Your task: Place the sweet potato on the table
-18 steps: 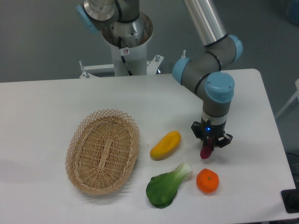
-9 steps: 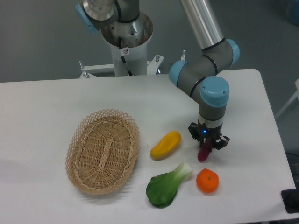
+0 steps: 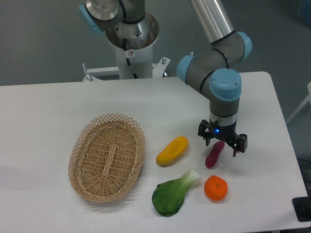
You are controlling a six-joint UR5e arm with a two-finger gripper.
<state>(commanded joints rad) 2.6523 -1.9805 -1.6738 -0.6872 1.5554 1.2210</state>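
1. Fixed cam: gripper (image 3: 223, 144) spread wide, holding nothing; hangs just above sweet potato (image 3: 215, 154), w/ clearance to lift off.
2. Sweet potato lies flat on table (image 3: 48, 107), btwn yellow fruit (image 3: 172, 151) & orange (image 3: 215, 188); placement looks done.

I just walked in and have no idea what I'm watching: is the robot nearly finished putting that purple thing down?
Nearly. The sweet potato already lies on the white table, between the yellow fruit and the orange. The gripper looks open, its fingers spread around the tuber's upper end. Probably only lifting the arm clear remains.
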